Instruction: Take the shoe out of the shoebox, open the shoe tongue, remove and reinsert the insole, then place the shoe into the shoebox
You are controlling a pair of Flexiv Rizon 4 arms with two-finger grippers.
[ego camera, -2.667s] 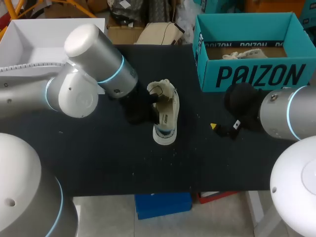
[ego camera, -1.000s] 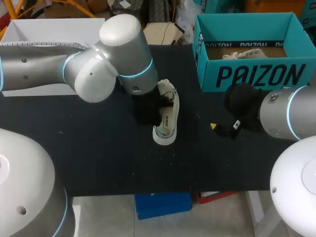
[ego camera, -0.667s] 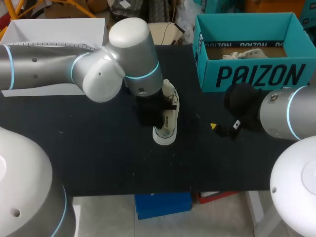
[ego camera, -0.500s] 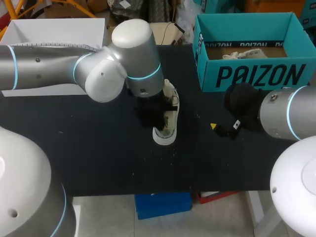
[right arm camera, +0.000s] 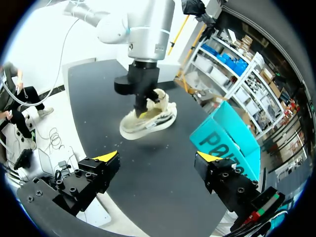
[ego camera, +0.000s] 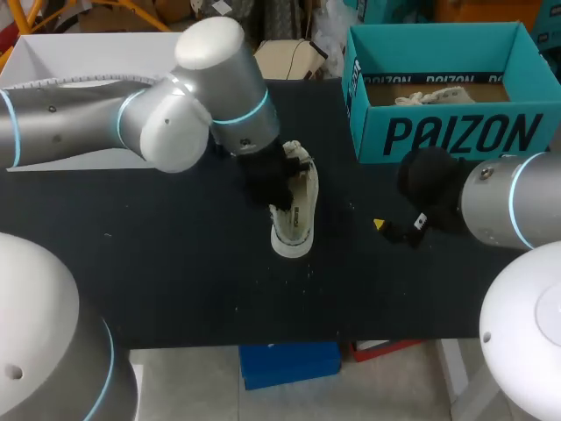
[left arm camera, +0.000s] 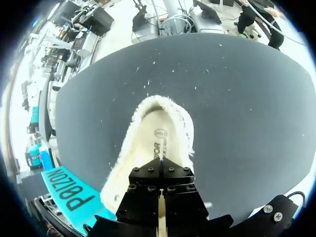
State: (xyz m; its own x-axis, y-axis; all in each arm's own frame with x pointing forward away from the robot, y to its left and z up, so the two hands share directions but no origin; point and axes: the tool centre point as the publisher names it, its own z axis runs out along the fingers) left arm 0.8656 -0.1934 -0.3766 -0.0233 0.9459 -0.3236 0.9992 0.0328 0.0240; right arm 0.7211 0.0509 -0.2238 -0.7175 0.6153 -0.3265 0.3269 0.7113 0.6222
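The shoe (ego camera: 296, 210) is out of the shoebox (ego camera: 438, 132) and on the desk (ego camera: 175, 263), directly under the left jaws. They are pressed together, tips down at the insole (left arm camera: 157, 140); whether they pinch it I cannot tell. The right jaws gape wide, well apart from the shoe. The insole step seems in hand; reinserting and boxing remain.

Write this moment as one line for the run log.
cream fleece-lined shoe: on black table, outside teal cardboard shoebox | left hand: shut, inside shoe | right hand: open, empty
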